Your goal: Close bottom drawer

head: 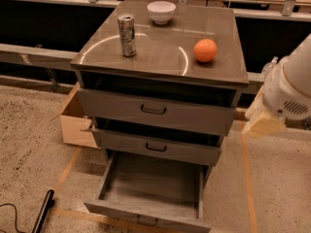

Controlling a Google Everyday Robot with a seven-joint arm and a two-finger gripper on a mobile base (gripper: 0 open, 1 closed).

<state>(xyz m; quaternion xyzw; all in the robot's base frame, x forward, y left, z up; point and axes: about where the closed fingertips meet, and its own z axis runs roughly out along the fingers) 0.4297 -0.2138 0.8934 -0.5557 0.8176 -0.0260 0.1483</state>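
Observation:
The bottom drawer (150, 198) of the grey cabinet (165, 57) is pulled far out, and its empty grey inside shows. Its low front panel with a small dark bar handle (147, 222) sits at the lower edge of the camera view. The middle drawer (155, 148) and top drawer (153, 110) above it stick out only slightly. My white arm (291, 89) comes in from the right edge. My gripper (262, 124), its beige end, hangs to the right of the cabinet at top-drawer height, apart from all the drawers.
On the cabinet top stand a silver can (127, 35), a white bowl (161, 11) and an orange (205, 50). An open cardboard box (75, 123) sits on the floor left of the cabinet. A black pole (43, 212) lies at the lower left. A dark barrier with rails runs behind.

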